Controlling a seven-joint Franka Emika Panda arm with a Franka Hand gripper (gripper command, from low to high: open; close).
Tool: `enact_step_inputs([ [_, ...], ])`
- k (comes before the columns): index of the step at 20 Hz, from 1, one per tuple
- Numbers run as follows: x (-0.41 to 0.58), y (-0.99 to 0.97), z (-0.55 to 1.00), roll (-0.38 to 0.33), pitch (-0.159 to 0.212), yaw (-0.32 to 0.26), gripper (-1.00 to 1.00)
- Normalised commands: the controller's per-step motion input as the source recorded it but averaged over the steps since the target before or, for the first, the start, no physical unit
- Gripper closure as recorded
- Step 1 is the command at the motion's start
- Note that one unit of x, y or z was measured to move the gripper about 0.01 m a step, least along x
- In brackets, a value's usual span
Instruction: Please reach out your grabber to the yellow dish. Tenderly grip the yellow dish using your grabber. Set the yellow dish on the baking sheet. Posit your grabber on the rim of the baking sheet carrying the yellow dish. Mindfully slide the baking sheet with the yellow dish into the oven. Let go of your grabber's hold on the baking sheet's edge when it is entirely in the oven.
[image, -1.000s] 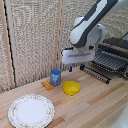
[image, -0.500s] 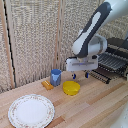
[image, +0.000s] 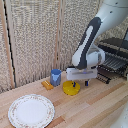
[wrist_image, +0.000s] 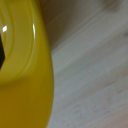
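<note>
Yellow dish (image: 71, 88) sits on the wooden counter (image: 95, 107) near its back edge, directly under the white hand (image: 81, 80), which hangs low over it. Its fingers are apart. Wrist view shows the dish's rim (wrist_image: 22, 65) close up.

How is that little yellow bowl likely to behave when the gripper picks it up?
The yellow dish looks rigid, and small enough to be light. Its glossy highlights in the wrist view suggest a slick rim, so it might slip. Shallow and flat on the wooden table, it seems unlikely to tip.
</note>
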Motion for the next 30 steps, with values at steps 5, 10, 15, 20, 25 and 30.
enact_step_inputs([
  [5,0.04,0.03,-0.16,-0.038,0.0,0.032,1.0],
  [10,0.0,0.09,0.0,-0.024,0.0,0.001,1.0],
  [15,0.043,0.15,-0.01,-0.015,-0.005,0.013,1.0],
  [20,0.07,0.06,0.0,-0.002,-0.026,-0.044,1.0],
  [25,0.15,-0.08,0.03,-0.002,0.017,-0.09,1.0],
  [30,0.144,-0.27,0.42,0.0,0.049,-0.147,1.0],
])
